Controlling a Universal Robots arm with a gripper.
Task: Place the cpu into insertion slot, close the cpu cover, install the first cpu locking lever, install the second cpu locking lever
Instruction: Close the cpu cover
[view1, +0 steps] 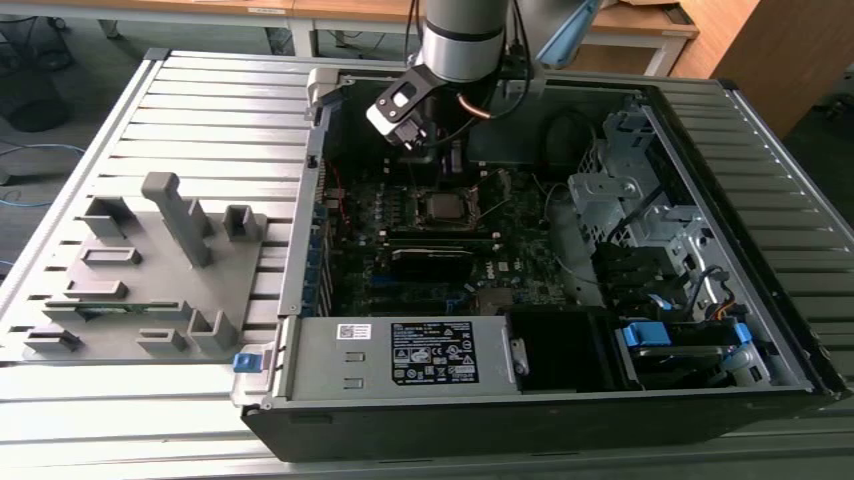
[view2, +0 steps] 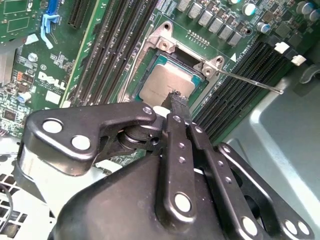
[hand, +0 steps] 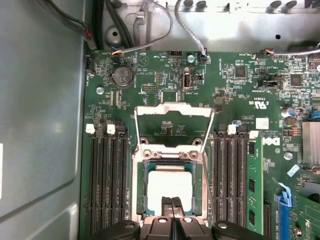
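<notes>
Even bright light, white glare on the cpu (hand: 167, 182)

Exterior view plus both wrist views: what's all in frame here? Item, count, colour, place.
computer case: one, black, open on slatted table
fixture block: one, grey, exterior view's left of case
power supply box: one, grey, black label, inside case
cpu: one, grey, in insertion slot
cpu cover: one, silvery, flipped open beside slot
locking lever: one, silvery, sticking out from slot corner
hand: one, black, fingers together, over cpu
</notes>
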